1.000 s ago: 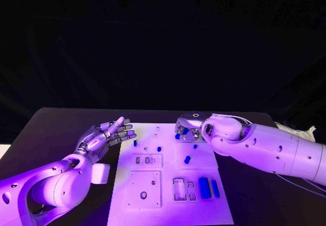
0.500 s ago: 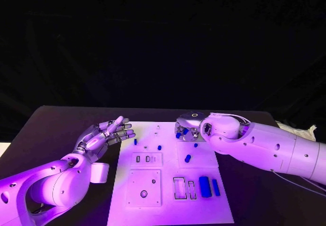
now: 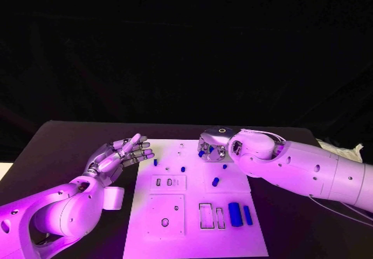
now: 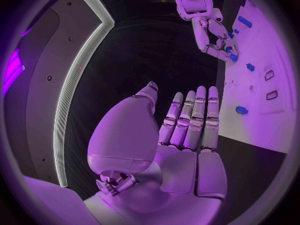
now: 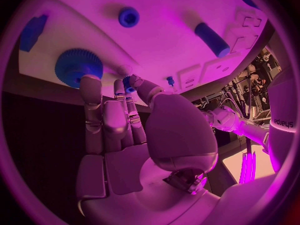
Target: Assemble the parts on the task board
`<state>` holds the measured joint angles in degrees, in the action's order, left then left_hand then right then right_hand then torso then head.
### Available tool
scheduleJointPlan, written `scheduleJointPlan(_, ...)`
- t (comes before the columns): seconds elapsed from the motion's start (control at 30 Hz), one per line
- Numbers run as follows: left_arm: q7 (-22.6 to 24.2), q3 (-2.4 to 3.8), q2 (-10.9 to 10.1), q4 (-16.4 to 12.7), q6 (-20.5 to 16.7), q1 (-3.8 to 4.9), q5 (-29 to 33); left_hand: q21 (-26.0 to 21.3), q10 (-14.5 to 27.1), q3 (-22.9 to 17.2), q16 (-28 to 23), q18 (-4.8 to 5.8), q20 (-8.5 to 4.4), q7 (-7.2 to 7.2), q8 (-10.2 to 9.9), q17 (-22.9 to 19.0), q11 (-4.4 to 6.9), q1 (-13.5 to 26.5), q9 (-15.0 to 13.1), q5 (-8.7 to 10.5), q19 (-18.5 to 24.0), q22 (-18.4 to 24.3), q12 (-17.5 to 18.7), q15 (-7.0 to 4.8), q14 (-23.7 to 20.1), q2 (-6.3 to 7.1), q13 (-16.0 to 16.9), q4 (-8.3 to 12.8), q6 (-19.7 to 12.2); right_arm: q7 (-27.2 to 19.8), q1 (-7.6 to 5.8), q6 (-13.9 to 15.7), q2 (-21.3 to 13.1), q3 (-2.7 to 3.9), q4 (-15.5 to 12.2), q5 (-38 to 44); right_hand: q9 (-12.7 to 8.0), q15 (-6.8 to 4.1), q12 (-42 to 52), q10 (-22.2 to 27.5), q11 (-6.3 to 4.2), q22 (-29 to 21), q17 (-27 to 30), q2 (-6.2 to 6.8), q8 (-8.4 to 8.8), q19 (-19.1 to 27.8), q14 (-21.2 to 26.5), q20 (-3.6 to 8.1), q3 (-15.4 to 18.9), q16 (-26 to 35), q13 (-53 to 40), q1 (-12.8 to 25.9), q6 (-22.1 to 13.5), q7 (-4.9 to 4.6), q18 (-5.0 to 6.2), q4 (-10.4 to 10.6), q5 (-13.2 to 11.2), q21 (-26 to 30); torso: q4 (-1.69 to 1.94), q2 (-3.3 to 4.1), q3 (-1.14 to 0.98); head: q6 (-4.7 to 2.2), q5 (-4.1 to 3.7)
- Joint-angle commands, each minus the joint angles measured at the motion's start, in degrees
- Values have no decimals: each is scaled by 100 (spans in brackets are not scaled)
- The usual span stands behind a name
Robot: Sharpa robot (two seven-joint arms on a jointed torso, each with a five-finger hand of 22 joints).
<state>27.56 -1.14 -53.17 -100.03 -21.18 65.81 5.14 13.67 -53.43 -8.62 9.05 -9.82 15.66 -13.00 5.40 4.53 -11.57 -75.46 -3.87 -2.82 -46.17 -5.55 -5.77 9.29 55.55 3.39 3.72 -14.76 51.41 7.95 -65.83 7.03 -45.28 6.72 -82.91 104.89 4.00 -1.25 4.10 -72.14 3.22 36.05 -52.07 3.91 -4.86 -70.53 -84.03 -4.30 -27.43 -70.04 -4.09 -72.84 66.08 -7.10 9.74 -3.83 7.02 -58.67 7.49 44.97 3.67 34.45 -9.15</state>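
A small blue part (image 5: pixel 128 81) is pinched by the right hand (image 3: pixel 211 149), shifted slightly along the task board's (image 3: pixel 194 237) far edge; seating appears imminent. The left hand (image 3: pixel 121 154) remains spread.

Robot lab, black-draped table (image 3: pixel 70 140), task board (image 3: pixel 194 226)

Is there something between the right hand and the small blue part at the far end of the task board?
Nothing visible. The right hand is already at the small blue part, with its fingertips around it, beside the blue gear on the task board.
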Motion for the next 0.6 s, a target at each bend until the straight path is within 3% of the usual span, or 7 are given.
scheduleJointPlan(0.03,-10,5,11,1,105,8,8,-19,-45,9,-27,-69,7,-144,-24,-7,-13,-7,9,2,-35,10,32,12,47,-58,-6,19,42,-50,1,771,9,30,-84,-71,116,-46,11,-76,-17,103,-80,-157,-41,-64,-145,13,-23,-58,-9,-15,102,47,-72,65,-32,-89,13,6,9,-15,-3)
scheduleJointPlan(0.3,-30,5,14,-8,100,8,4,-25,-48,14,-35,-69,7,-145,-36,-11,-13,-27,10,2,-43,18,44,12,55,-69,-6,40,46,117,-3,1047,165,52,-81,-54,133,-50,0,-111,-26,176,-139,-162,-45,-77,-144,19,-43,-100,-8,-18,125,52,-81,98,-21,-149,27,15,14,-50,36)
scheduleJointPlan(0.6,-37,5,20,-37,98,8,0,-32,-52,18,-44,-69,6,-147,-48,-14,-14,-47,10,2,-50,26,54,12,62,-82,-6,61,51,306,-16,1126,542,53,253,66,142,-49,-27,-106,-21,221,-180,-140,-31,-79,-142,21,-48,-131,0,-6,114,46,-88,131,-42,-190,33,23,19,-72,83)
